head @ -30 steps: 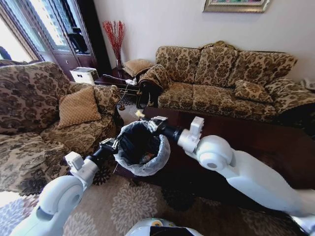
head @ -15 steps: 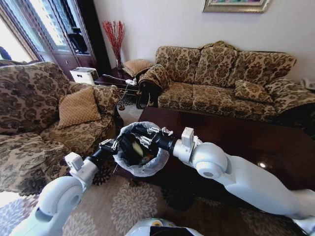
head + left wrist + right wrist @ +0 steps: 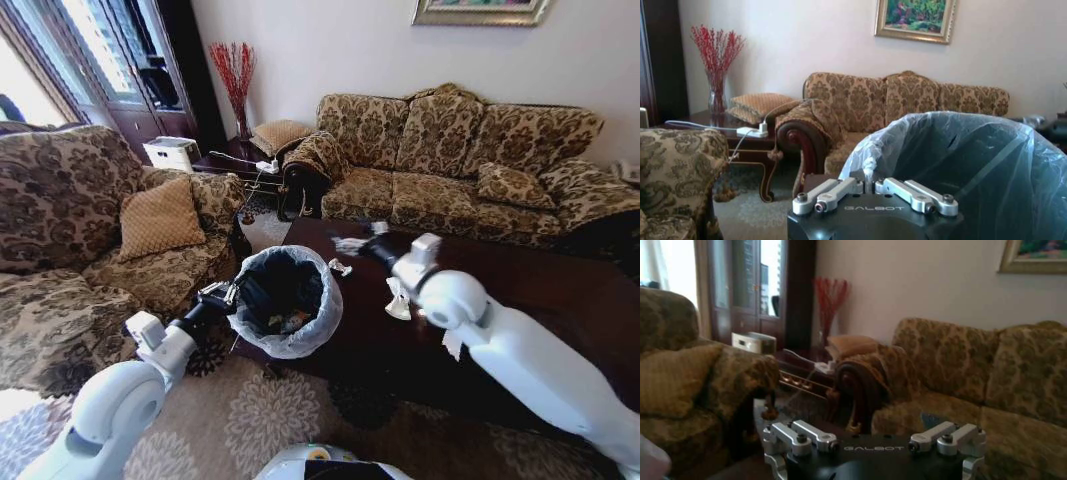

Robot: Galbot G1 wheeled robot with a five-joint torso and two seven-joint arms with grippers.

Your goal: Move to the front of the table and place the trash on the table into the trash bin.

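floral sofa (image 3: 455, 160) | framed picture (image 3: 480, 10) | patterned rug (image 3: 300, 430) | bright window, perhaps (image 3: 20, 80)

your left arm reaches from 7 o'clock toward centre, its left gripper (image 3: 219, 293) pinched closed on the trash bin (image 3: 300, 335) liner. your right arm stretches from 4 o'clock up to centre, right gripper (image 3: 352, 243) spread wide, holding nothing.

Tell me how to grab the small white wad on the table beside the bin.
Pinch the wad across its crumpled middle, coming straight down from above: it lies low on the flat table, apart from the bin, so a sideways approach would likely just push it. The open right gripper hovers close by; the left gripper holds the bin's rim.
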